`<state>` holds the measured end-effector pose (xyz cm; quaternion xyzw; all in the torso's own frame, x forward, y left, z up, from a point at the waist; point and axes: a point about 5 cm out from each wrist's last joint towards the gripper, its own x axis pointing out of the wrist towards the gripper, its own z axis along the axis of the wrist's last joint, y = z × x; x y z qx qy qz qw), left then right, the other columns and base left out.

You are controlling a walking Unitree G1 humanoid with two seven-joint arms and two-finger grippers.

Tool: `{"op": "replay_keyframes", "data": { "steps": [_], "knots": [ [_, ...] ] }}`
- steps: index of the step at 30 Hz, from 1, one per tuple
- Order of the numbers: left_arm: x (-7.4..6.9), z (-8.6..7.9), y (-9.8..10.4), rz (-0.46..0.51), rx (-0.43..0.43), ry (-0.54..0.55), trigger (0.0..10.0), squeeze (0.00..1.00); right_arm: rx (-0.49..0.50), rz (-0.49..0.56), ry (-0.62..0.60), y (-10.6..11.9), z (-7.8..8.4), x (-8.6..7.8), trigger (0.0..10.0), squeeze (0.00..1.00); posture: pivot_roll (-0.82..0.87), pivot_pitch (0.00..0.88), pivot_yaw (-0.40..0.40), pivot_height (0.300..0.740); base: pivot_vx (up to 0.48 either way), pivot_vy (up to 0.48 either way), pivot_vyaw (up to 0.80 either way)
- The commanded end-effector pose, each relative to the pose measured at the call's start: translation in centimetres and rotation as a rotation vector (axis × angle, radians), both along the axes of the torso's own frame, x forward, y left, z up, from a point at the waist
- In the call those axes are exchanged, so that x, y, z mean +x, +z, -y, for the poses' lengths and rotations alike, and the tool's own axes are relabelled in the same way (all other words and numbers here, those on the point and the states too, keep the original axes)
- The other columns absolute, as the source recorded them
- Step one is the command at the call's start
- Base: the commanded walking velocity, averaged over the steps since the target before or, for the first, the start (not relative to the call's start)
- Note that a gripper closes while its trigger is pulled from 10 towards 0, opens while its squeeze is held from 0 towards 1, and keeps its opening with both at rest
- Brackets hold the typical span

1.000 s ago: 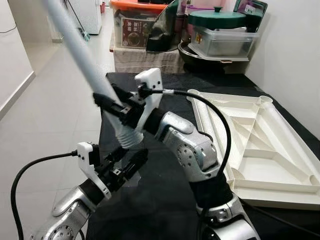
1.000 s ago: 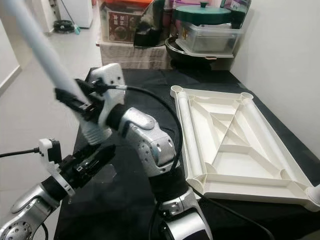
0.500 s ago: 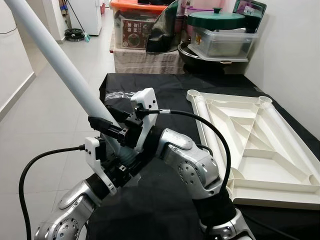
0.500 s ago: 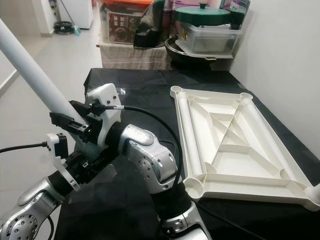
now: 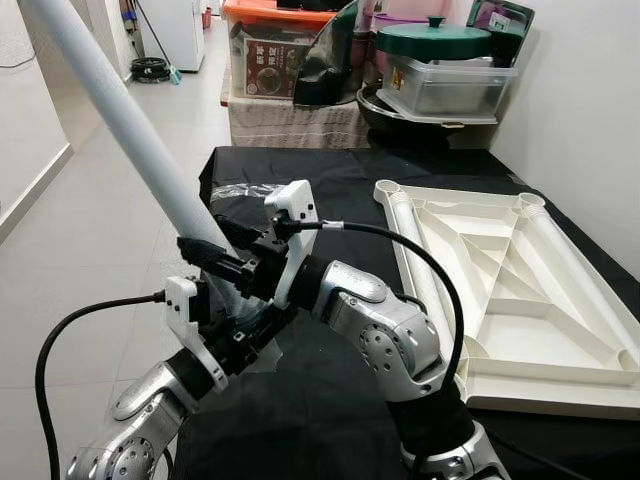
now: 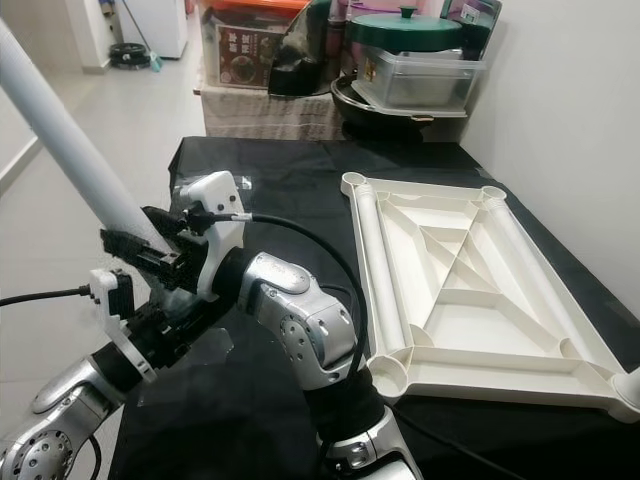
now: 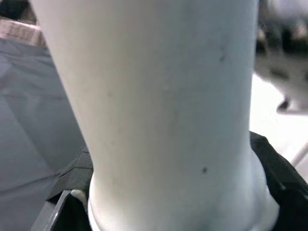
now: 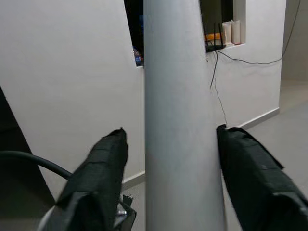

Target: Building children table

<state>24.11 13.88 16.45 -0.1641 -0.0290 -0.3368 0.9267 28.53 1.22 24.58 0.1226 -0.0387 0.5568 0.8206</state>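
A long white table leg slants from about 10 o'clock at the upper edge of the head views down toward the near left edge of the black-covered desk. The right hand reaches across to the left and straddles the leg low on its length. In the right wrist view the two black fingers stand on either side of the tube with a visible gap on the left side only, so this hand is open around the leg, not pressed on it. The left hand sits just below, at about 6 o'clock from the right hand, at the leg's flared lower end. The left wrist view looks straight onto the tube from close up, and whether its fingers clamp it I cannot tell.

At 3 o'clock from the hands, well apart, the upturned white tabletop lies on the desk, ribbed underside up, with round sockets at its corners. A crinkled clear plastic wrap lies on the desk just beyond the hands, at 12 o'clock. A black cable loops over the right arm.

Beyond the desk's far edge, at 12 o'clock, stand an orange-lidded storage box and a clear bin under a green pot lid. A tiled floor runs along the left.
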Motion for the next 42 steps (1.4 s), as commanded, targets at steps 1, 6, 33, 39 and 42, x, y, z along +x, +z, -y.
{"op": "replay_keyframes", "data": {
  "steps": [1,6,33,39,42],
  "knots": [
    [-0.3,0.3,-0.1,0.014,0.044,-0.021,10.0,0.00,-0.003,-0.006,-0.002,0.2,-0.1,0.1,10.0,0.93,0.08,0.000,-0.084,0.740,0.000,0.000,0.00],
    [-1.9,0.4,-1.4,0.031,0.280,-0.152,10.0,0.00,-0.070,-0.022,0.068,0.0,0.2,0.2,10.0,0.00,0.09,0.000,-0.089,0.740,0.000,0.000,0.00],
    [-4.5,-1.4,-3.3,0.026,0.558,-0.387,10.0,0.00,0.015,-0.381,0.189,0.0,0.7,0.6,0.0,0.00,0.08,0.000,-0.081,0.740,0.000,0.000,0.00],
    [-4.6,-1.4,-3.3,0.029,0.562,-0.396,10.0,0.00,0.020,-0.366,0.169,0.1,0.6,0.5,0.0,0.00,0.08,0.000,-0.077,0.740,0.000,0.000,0.00],
    [-4.3,-1.8,-3.3,0.041,0.570,-0.362,10.0,1.00,0.024,-0.353,0.140,0.3,0.8,0.7,0.0,0.00,0.08,0.000,-0.076,0.740,0.000,0.000,0.00]
  ]
}}
